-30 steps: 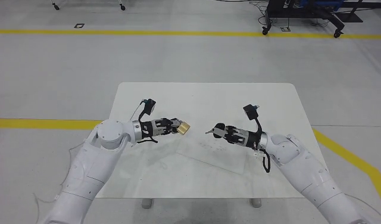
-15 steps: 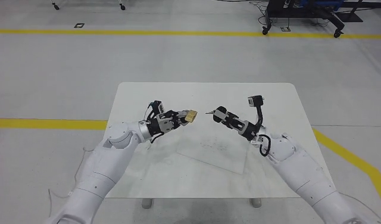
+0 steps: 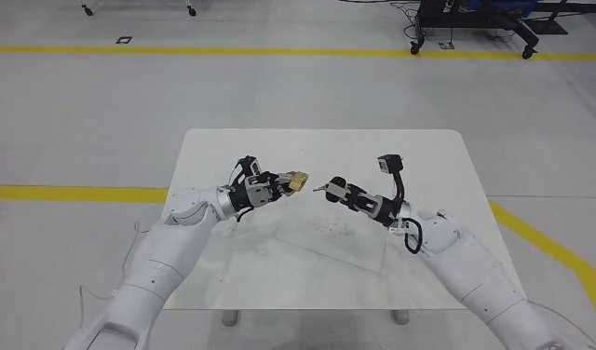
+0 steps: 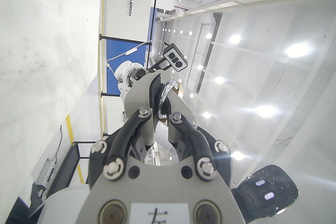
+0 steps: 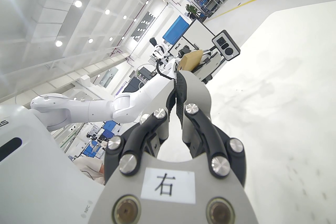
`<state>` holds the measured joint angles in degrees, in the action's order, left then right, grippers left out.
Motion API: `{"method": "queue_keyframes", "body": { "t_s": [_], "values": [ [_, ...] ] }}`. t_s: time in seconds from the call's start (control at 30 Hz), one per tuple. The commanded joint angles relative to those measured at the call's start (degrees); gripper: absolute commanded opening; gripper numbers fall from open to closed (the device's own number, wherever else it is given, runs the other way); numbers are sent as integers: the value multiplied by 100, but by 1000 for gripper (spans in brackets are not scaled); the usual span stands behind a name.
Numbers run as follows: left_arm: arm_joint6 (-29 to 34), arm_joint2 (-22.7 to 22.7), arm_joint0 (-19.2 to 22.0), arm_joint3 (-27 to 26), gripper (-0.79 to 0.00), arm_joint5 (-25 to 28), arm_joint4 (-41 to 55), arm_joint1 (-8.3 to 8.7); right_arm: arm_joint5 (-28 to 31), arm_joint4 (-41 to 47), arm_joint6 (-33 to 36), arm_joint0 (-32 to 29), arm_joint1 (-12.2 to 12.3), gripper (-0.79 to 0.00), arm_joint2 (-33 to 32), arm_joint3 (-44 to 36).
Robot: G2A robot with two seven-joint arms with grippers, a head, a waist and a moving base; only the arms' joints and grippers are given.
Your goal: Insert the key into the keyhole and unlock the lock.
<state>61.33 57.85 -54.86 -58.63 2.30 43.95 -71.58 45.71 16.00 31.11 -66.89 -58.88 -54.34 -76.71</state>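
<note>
In the top view, my left gripper (image 3: 281, 181) holds a brass padlock (image 3: 297, 180) above the middle of the white table (image 3: 419, 154), its body pointing toward the other arm. The left wrist view shows that gripper (image 4: 164, 84) shut on the lock's silver shackle (image 4: 170, 86). My right gripper (image 3: 333, 189) is shut on a small key (image 3: 319, 189), whose tip points at the lock across a short gap. From the right wrist view, the right gripper (image 5: 179, 79) has its pads pressed together, hiding the key, with the padlock (image 5: 191, 59) just beyond.
Both grippers hang over the table's middle, above bare white tabletop (image 3: 326, 248). Yellow floor lines (image 3: 279, 50) run behind and beside the table. Carts and a dark frame (image 3: 475, 20) stand far off on the floor.
Both arms have lifted and swung toward the table's far side. In the last half second the right gripper carried the key leftward, closer to the lock. The left gripper has barely shifted.
</note>
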Motion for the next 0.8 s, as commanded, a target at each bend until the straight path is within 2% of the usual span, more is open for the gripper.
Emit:
{"method": "queue_keyframes", "body": {
  "t_s": [0.0, 0.13, 0.23, 0.33, 0.47, 0.77],
  "values": [
    [-228, 30, -70, -140, -785, 68, -96, 6, -38, 16, -107, -92, -7, -785, -28, -146],
    [-515, 112, -230, -389, -785, 310, -275, 27, -417, -156, -658, -308, -27, -785, -140, -463],
    [-364, 151, -328, -523, -785, 288, -241, 43, -636, -276, -857, -439, -43, -785, -167, -729],
    [-198, 200, -320, -493, -785, 88, -134, 53, -308, 175, -955, -575, -64, -785, -235, -874],
    [69, 70, -212, -492, -785, -55, -578, 69, 119, 915, -908, -609, -105, -785, -300, -714],
    [279, -27, -125, -467, -785, -20, -770, 55, -157, 492, -1245, -162, -345, -785, 40, -157]
  ]
}}
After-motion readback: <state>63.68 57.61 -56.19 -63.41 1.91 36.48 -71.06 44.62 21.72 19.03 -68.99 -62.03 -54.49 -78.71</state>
